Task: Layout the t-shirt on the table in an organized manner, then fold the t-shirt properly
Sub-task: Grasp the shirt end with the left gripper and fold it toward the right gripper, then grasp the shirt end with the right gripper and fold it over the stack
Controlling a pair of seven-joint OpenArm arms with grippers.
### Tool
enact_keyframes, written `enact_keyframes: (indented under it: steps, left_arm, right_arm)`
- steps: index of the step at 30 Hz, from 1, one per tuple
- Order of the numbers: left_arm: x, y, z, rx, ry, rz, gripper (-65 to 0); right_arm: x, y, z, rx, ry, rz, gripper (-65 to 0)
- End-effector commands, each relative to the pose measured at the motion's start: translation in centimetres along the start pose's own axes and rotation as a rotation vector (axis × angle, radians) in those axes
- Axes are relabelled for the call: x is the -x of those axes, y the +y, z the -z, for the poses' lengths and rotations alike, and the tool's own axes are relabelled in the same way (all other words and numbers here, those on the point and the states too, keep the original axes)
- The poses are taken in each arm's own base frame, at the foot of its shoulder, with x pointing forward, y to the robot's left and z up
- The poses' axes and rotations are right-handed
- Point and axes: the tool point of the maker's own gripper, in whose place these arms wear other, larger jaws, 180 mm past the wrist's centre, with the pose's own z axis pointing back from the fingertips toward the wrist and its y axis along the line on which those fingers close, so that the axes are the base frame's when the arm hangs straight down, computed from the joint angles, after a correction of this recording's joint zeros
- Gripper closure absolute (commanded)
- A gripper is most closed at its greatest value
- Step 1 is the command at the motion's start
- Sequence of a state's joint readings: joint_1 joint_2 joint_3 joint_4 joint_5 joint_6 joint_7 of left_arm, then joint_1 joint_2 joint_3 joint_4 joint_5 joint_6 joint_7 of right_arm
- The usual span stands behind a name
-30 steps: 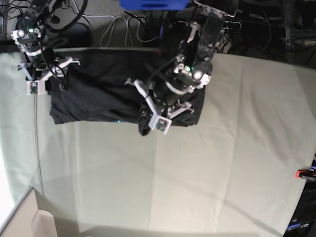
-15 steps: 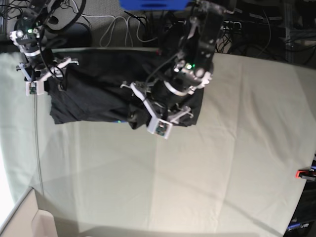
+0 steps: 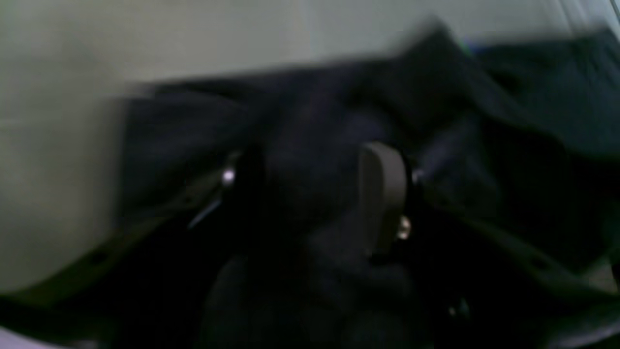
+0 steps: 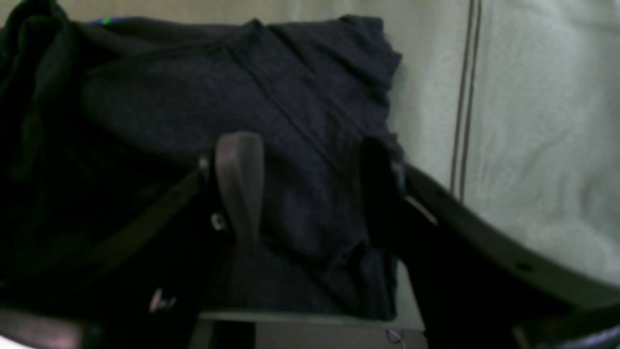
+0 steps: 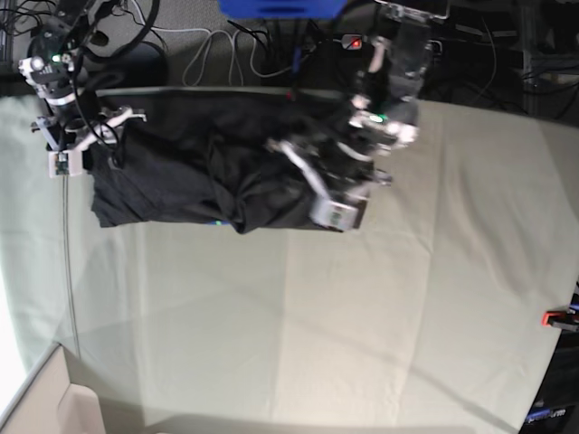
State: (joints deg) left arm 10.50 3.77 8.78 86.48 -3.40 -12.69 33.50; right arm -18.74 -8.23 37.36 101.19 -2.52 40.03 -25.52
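Observation:
The black t-shirt (image 5: 199, 163) lies crumpled along the far side of the table (image 5: 362, 307), with a bunched fold at its near edge. A sliver of coloured print (image 4: 106, 20) peeks out at that edge. My left gripper (image 5: 339, 192) hovers over the shirt's right part; in the blurred left wrist view its fingers (image 3: 382, 194) stand apart over dark cloth (image 3: 533, 121), gripping nothing. At the shirt's left end, my right gripper (image 4: 310, 194) is open, its fingers (image 4: 237, 179) straddling the cloth (image 4: 300, 121) near the table's far edge. In the base view it sits at the far left (image 5: 77, 145).
A thin cable (image 5: 68, 271) runs down the table's left side, also seen beside the right gripper (image 4: 460, 121). A red clamp (image 5: 556, 318) sits at the right edge. A pale box (image 5: 45, 407) stands at the lower left. Loose cables (image 5: 226, 50) lie behind the table.
My left gripper opened and let go of the shirt's bunched fold, then swung to the right over the shirt. The fold dropped at the near edge. The right arm stayed put.

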Motion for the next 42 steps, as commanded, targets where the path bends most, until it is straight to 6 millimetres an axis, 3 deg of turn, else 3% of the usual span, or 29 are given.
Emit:
enact_keyframes:
  steps: [1,8,12,15,16,19,23,27,30,35,42]
  left_arm:
    - [-0.7,-1.8,0.2,0.055,-0.024,0.024,-31.1]
    - [0.6,-9.8,-0.2,0.267,0.008,0.261,-31.1]
    - [0.3,-11.7,-1.4,0.320,-0.022,0.323,-31.2]
    - [-0.6,-11.0,-2.2,0.309,-0.048,0.346,-31.2]
    - [-1.0,-10.3,-2.4,0.294,-0.059,0.353,-31.3]
    - [-2.3,-5.7,-3.3,0.195,-0.084,0.346,-31.3]
    - [-3.0,2.0,-5.1,0.007,-0.102,0.270,-31.5]
    - [-3.5,10.2,-7.8,-0.206,-0.120,0.177,-31.5]
    - [-3.7,14.6,-9.8,-0.326,-0.132,0.130,-31.5]
    - [-3.8,19.0,-12.2,-0.449,-0.150,0.077,-31.6]
    - [-4.0,21.3,-13.9,-0.519,-0.166,0.047,-31.6]
  right_arm:
    - [-1.3,-0.3,-0.2,0.004,-0.050,-0.002,-33.1]
    - [-1.5,-0.6,-0.2,0.011,-0.057,-0.003,-33.1]
    - [-2.4,-1.3,-0.1,0.025,-0.072,-0.016,-33.1]
    - [-2.6,-2.0,-0.2,0.041,-0.080,-0.012,-33.3]
    - [-3.0,-2.1,-0.1,0.045,-0.089,-0.013,-33.3]
    - [-3.3,-2.2,0.1,0.046,-0.096,-0.010,-34.0]
    - [-2.5,-1.8,1.9,0.019,-0.074,0.041,-36.3]
    - [-0.8,-3.6,3.1,0.049,-0.041,0.120,-36.9]
    - [0.3,-5.0,3.2,0.068,-0.017,0.139,-36.9]
    - [1.6,-6.0,3.5,0.069,0.020,0.145,-36.9]
    - [4.2,-5.2,5.0,0.028,0.081,0.199,-36.9]
